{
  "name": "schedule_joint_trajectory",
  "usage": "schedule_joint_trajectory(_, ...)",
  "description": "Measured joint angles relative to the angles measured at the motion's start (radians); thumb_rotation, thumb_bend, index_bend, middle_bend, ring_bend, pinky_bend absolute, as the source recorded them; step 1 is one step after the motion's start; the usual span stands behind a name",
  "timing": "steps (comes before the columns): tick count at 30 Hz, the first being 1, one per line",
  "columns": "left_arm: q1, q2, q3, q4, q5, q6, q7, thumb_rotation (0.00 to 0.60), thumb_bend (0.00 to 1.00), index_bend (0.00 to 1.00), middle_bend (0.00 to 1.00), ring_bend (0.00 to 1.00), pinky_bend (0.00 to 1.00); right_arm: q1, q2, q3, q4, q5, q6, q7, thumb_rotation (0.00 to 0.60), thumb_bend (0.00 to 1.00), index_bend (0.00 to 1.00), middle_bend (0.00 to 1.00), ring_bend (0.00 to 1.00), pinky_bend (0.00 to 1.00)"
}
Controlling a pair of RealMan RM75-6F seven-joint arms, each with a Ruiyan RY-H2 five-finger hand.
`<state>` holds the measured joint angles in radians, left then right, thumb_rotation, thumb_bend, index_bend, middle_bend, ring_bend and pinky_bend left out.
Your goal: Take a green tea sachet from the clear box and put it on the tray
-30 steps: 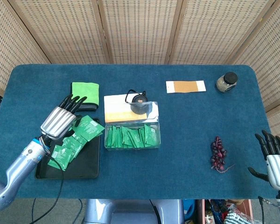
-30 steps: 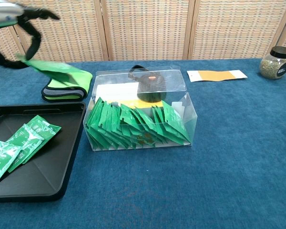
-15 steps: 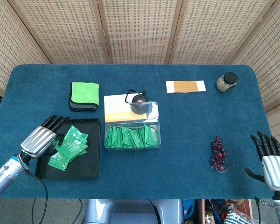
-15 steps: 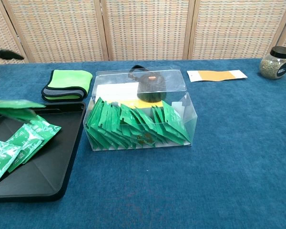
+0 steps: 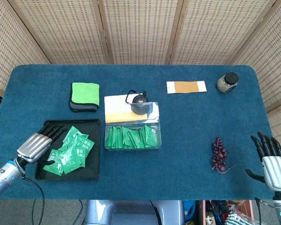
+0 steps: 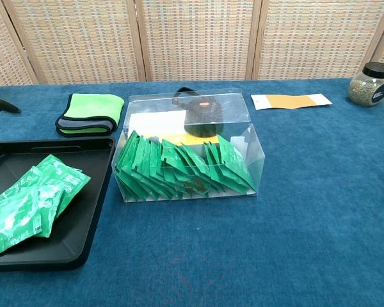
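Observation:
The clear box point(image 5: 132, 134) point(image 6: 187, 147) stands mid-table, packed with a row of green tea sachets point(image 5: 131, 137) point(image 6: 182, 167). Left of it lies the black tray point(image 5: 92, 170) point(image 6: 83, 227) with several green sachets point(image 5: 71, 150) point(image 6: 32, 201) piled on it. My left hand point(image 5: 36, 144) hovers at the tray's left edge, fingers spread, holding nothing; only a dark fingertip point(image 6: 3, 105) of it shows in the chest view. My right hand point(image 5: 271, 159) is open at the table's front right corner, far from the box.
A green folded cloth point(image 5: 85, 95) point(image 6: 89, 112) lies behind the tray. A black round object point(image 5: 140, 103) on a white and orange pad sits behind the box. A paper strip point(image 5: 186, 86), a jar point(image 5: 228, 82) and dark grapes point(image 5: 218, 154) lie to the right.
My left hand came down and left from above the tray, let go of a sachet, and now sits at the tray's left edge. The sachet lies on the tray's pile.

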<state>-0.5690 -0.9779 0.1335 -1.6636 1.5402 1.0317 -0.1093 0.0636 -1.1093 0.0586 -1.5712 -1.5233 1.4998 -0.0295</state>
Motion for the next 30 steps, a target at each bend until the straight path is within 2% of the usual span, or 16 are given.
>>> schedule_joint_trajectory(9, 0.034, 0.009, -0.037, 0.008, -0.002, 0.085, -0.053, 0.6, 0.11, 0.0, 0.0, 0.0, 0.0, -0.002, 0.002, -0.001, -0.002, -0.004, 0.005, 0.003, 0.6, 0.0, 0.0, 0.0, 0.0, 0.0)
schedule_joint_trajectory(15, 0.111, -0.02, -0.076, 0.012, -0.054, 0.226, -0.06, 0.6, 0.11, 0.0, 0.0, 0.0, 0.0, -0.002, 0.003, -0.004, -0.004, -0.012, 0.007, 0.002, 0.6, 0.0, 0.0, 0.0, 0.0, 0.0)
schedule_joint_trajectory(19, 0.165, -0.06, -0.096, 0.023, -0.099, 0.32, 0.029, 0.6, 0.11, 0.0, 0.0, 0.0, 0.0, -0.004, 0.004, -0.005, -0.004, -0.018, 0.014, 0.004, 0.6, 0.0, 0.0, 0.0, 0.0, 0.0)
schedule_joint_trajectory(26, 0.282, -0.167, -0.122, 0.007, -0.19, 0.506, 0.337, 0.6, 0.11, 0.0, 0.0, 0.0, 0.0, -0.008, 0.005, -0.005, -0.004, -0.026, 0.029, 0.008, 0.6, 0.0, 0.0, 0.0, 0.0, 0.0)
schedule_joint_trajectory(30, 0.345, -0.206, -0.121, -0.031, -0.211, 0.548, 0.368, 0.6, 0.11, 0.0, 0.0, 0.0, 0.0, -0.01, 0.009, -0.008, -0.006, -0.038, 0.037, 0.018, 0.6, 0.0, 0.0, 0.0, 0.0, 0.0)
